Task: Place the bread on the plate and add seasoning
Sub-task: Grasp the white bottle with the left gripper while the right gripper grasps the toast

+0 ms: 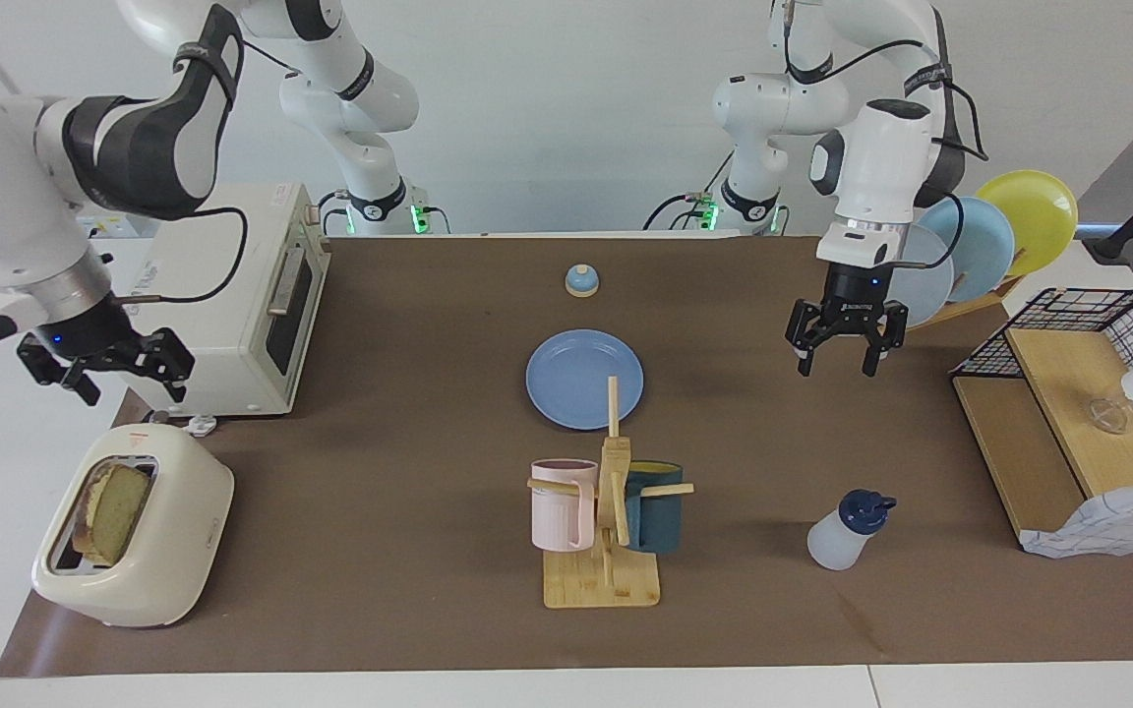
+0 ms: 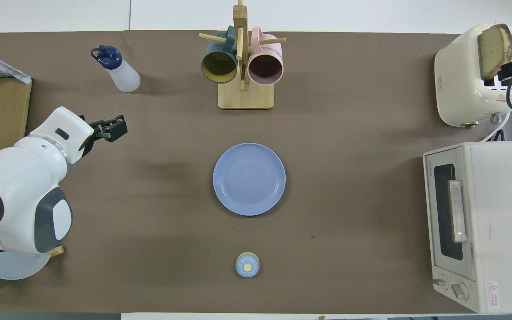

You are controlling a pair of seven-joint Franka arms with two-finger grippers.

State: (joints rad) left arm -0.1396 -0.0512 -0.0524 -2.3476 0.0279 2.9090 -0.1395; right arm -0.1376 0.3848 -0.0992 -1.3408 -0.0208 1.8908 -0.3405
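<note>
Bread point(image 1: 112, 511) upright in toaster point(image 1: 173, 551), overhead view cuts off right gripper point(image 1: 106, 366) — open

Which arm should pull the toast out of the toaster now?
Right, probably. The right gripper hangs open beside the toaster oven, close to the toaster where the bread stands. The left gripper, also open, is up over the mat near the plate rack, at the left arm's end.
</note>
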